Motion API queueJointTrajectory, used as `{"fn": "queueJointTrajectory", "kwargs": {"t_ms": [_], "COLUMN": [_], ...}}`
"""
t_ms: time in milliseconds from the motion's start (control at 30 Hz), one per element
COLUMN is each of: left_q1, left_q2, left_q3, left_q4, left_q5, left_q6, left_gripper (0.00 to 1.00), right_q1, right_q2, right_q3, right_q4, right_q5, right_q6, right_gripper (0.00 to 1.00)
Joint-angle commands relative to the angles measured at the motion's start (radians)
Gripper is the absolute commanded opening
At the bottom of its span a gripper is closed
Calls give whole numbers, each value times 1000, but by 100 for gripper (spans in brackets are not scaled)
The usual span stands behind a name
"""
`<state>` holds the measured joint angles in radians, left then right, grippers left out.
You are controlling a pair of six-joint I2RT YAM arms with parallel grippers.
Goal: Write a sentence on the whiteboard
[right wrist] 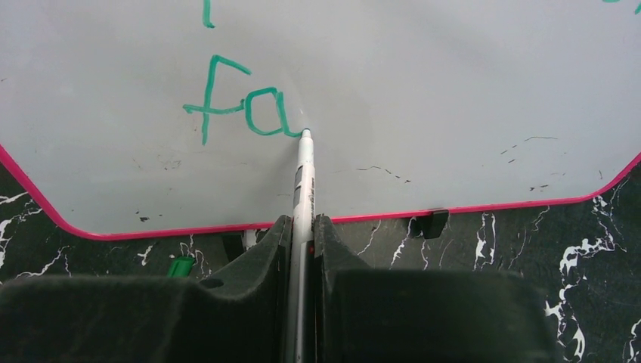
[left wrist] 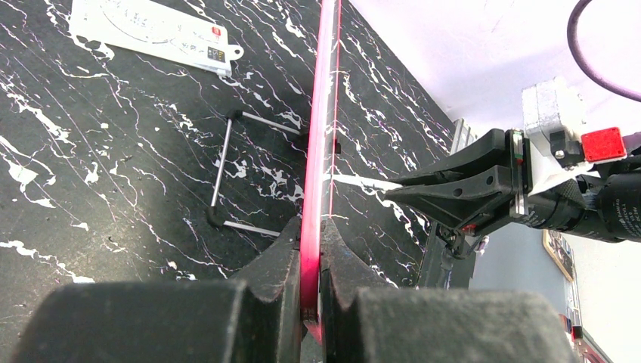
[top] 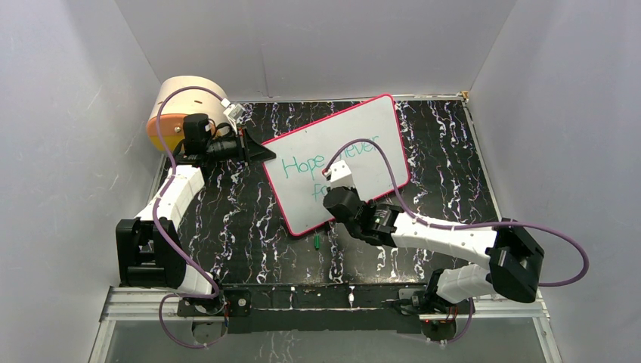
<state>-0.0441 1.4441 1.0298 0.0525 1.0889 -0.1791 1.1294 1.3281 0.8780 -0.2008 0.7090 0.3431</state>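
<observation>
Meanwhile, the left gripper (left wrist: 310, 238) is clamped on the pink left rim of the whiteboard (top: 376, 144), which sits between both arms. The sentence (top: 304, 166) reads "Hope never fa". The right gripper (right wrist: 302, 227) pinches a pen (right wrist: 305, 170), its tip touching the board.

Black marbled table (top: 227, 204) bears the whiteboard (top: 302, 204), green cap (top: 317, 243), white card (left wrist: 151, 30)
</observation>
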Motion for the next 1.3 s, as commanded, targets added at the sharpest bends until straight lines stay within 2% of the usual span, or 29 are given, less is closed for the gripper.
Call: {"fn": "queueJointTrajectory", "kwargs": {"t_ms": [0,167,567,1267], "left_q1": [-37,-37,-38,-39], "left_q2": [40,41,42,45], "left_q3": [-37,-37,-37,-36], "left_q4": [-87,-88,-88,-88], "left_q5": [-175,-174,-172,-170], "left_q6": [105,105,105,105], "left_gripper": [0,0,0,0], "right_q1": [-10,-11,-29,-58], "right_q2": [-55,-113,-68,-31], "right_q3": [-4,-43,-27,-10], "right_q4": [70,139,111,180], "right_q5": [33,22,17,-11], "right_q6": [-11,-34,-19,-47], "right_gripper": [0,0,0,0]}}
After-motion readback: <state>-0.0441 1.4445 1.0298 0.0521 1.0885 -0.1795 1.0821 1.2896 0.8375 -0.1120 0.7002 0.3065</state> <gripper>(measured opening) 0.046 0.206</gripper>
